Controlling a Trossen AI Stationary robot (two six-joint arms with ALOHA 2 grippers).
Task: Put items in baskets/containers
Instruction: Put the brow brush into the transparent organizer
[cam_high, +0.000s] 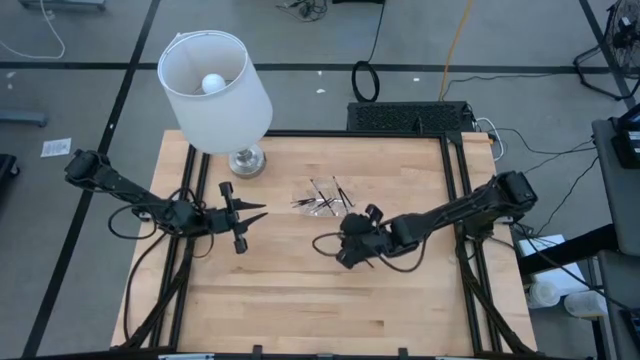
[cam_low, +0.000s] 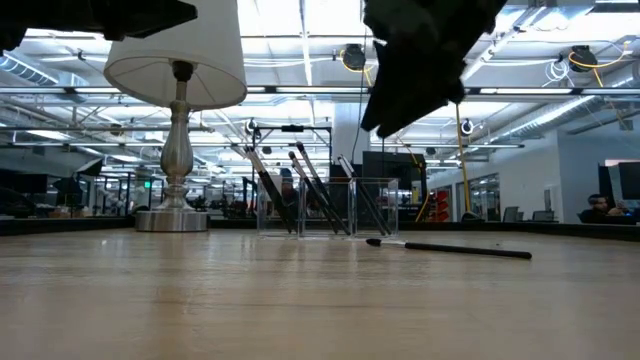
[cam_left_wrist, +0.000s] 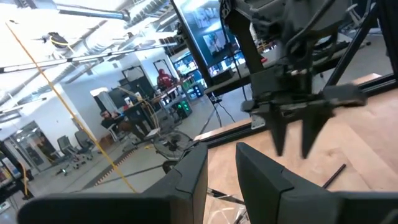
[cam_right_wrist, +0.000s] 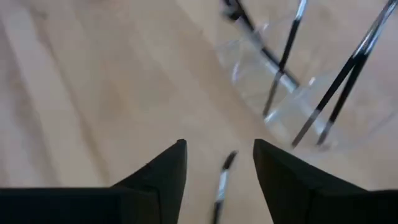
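The pale, straight-grained wooden table (cam_high: 300, 290) carries a clear, colourless plastic tray (cam_low: 325, 207) of thin black sticks (cam_low: 310, 195) with lighter tips. Another black stick (cam_low: 450, 249) lies on the wood. A white fabric lampshade (cam_high: 215, 90) tops a silver metal base (cam_high: 246, 160).

Pale wooden table (cam_high: 300, 300) with black rails along its side edges.
A white-shaded lamp on a silver base (cam_high: 246, 160) stands near the far left corner; a clear plastic tray (cam_high: 322, 200) sits mid-table toward the far edge, one thin dark stick (cam_low: 450, 248) lying loose beside it.
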